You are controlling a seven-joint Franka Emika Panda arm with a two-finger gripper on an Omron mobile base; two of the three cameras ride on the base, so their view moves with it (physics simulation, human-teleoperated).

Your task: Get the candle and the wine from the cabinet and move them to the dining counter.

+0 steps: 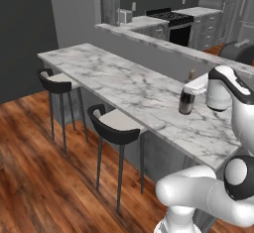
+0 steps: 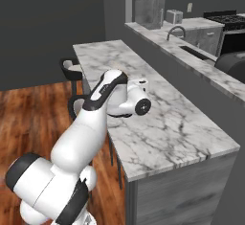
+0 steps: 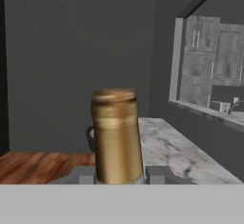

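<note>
We see one wine (image 1: pixel 186 101) bottle standing upright on the marble desk (image 1: pixel 124 86), near its robot-side end. Our fingers (image 3: pixel 157 174) are clamped on its gold-foil neck. It is likely heavy, rigid, slick glass, top-heavy when tilted; the neck gives a sure hold. Two stools (image 1: pixel 115 128) stand beside the desk

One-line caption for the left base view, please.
The gripper, shut on the wine, holds the bottle upright at the dining counter, with two stools alongside.
</note>
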